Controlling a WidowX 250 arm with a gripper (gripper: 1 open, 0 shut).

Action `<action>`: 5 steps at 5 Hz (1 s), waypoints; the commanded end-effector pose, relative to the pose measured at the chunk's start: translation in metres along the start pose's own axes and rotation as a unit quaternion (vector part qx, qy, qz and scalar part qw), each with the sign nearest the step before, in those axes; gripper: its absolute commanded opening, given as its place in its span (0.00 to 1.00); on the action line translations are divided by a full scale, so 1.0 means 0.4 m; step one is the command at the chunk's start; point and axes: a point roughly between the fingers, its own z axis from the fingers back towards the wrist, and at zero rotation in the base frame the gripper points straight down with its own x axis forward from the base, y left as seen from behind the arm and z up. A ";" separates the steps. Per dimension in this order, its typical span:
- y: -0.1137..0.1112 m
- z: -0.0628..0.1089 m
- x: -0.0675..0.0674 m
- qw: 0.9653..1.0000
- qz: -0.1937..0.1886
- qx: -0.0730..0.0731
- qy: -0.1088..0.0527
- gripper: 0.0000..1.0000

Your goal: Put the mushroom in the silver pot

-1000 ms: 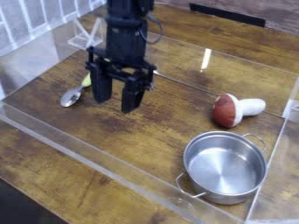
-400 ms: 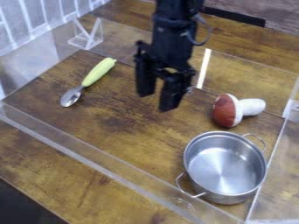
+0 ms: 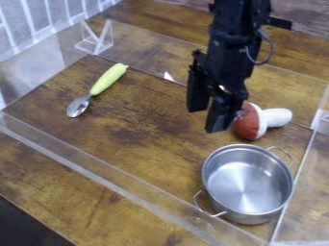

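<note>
I saw my hand (image 3: 215,109) pointing straight down, its fingers spread and gripping nothing, just beside the mushroom (image 3: 259,120). The mushroom lay on its side on the wooden counter (image 3: 129,135) near the right edge, apart from the silver pot (image 3: 247,183), which stood empty toward the near right corner. A spoon (image 3: 98,86) lay toward the left edge.

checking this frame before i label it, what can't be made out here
- Mushroom: in the camera view the hand covers the left edge of its cap, so contact or a gap between them cannot be told.
- Right edge: the clear wall is cut off by the frame, full extent unclear.
- Spoon: its bowl is too small to show whether anything lies in it.
- Silver pot: the far handle is hidden.
</note>
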 end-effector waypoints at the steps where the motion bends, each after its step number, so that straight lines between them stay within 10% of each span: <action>1: -0.003 0.038 0.058 0.996 -0.070 0.030 -0.045 1.00; 3: 0.032 0.075 0.140 0.993 -0.089 0.046 -0.065 1.00; 5: 0.107 0.056 0.130 0.996 -0.004 0.028 -0.087 1.00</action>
